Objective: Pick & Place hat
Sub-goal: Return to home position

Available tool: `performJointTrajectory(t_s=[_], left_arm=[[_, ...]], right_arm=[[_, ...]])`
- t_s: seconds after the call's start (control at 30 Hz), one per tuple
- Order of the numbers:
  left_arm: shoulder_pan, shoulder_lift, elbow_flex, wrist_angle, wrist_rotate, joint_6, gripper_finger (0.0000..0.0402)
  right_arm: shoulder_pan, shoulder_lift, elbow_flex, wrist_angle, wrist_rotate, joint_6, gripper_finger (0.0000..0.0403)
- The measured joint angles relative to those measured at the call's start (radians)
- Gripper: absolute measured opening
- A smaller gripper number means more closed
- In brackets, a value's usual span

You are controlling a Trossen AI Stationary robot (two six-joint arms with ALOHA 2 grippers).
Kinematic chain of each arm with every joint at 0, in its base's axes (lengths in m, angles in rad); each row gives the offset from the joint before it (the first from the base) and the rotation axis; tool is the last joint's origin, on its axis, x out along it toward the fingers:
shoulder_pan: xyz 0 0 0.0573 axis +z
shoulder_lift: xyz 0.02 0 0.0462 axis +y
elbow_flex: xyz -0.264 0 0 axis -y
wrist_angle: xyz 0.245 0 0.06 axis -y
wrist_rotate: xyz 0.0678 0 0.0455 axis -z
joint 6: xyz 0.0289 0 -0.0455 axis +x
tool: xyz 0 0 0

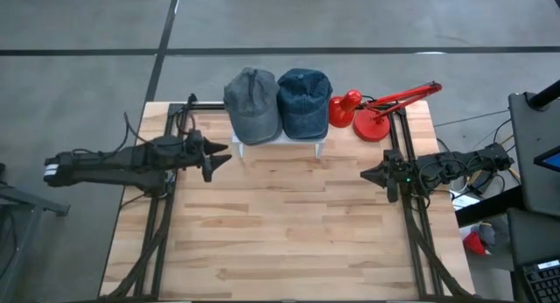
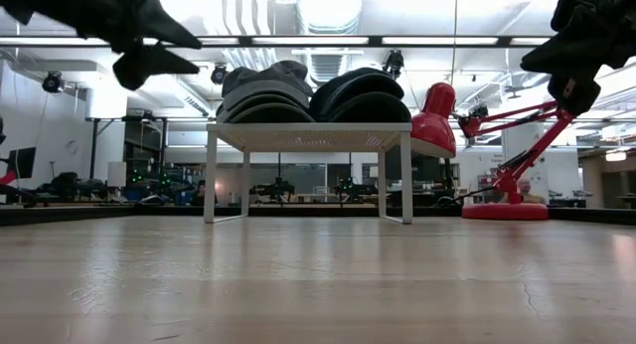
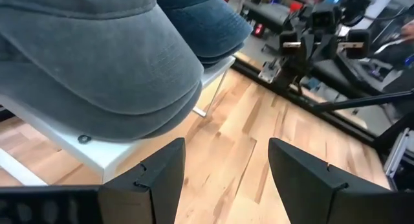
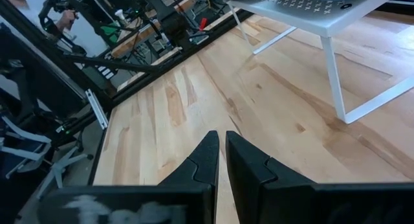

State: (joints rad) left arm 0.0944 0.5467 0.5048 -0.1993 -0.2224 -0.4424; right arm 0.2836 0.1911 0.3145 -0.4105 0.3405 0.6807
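Two hats sit side by side on a small white stand (image 1: 278,144) at the table's far middle: a grey cap (image 1: 252,103) on the left and a blue denim cap (image 1: 304,102) on the right, each resting on its brim and lower edge. My left gripper (image 1: 219,157) hovers open above the table just left of the stand's near left corner, holding nothing. In the left wrist view its fingers (image 3: 226,179) point past the grey cap (image 3: 97,62). My right gripper (image 1: 364,173) waits shut at the table's right side, off the table top.
A red desk lamp (image 1: 376,110) stands at the far right, just beside the stand and the blue cap. Black frame rails (image 1: 162,224) run along the table's left and right sides. Bare wood (image 1: 280,233) spreads from the stand to the near edge.
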Motion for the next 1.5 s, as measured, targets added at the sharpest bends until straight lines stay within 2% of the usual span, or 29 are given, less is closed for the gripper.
performJointTrajectory(t_s=[0.23,0.4,0.77,0.87,1.3,1.5], left_arm=[[0.0,-0.148,-0.125,0.051,0.004,0.023,0.0223],[0.0,-0.253,-0.175,0.046,0.004,0.075,0.0223],[0.0,-0.431,-0.284,0.017,0.005,0.104,0.0223],[0.0,-0.472,-0.315,0.023,0.004,0.104,0.0223],[0.0,-0.523,-0.399,0.021,-0.008,0.112,0.0223],[0.0,-0.526,-0.407,0.022,-0.014,0.179,0.0223]], right_arm=[[0.0,0.0,0.0,0.026,0.0,-0.008,0.0027],[0.0,-0.016,0.0,0.087,-0.002,-0.085,0.0027],[0.0,-0.19,-0.008,0.021,-0.009,-0.154,0.0027],[0.0,-0.191,-0.016,0.024,-0.009,-0.169,0.0027],[0.0,-0.191,-0.165,0.124,-0.014,-0.178,0.0027],[0.0,-0.191,-0.235,0.23,-0.113,-0.248,0.0027]])
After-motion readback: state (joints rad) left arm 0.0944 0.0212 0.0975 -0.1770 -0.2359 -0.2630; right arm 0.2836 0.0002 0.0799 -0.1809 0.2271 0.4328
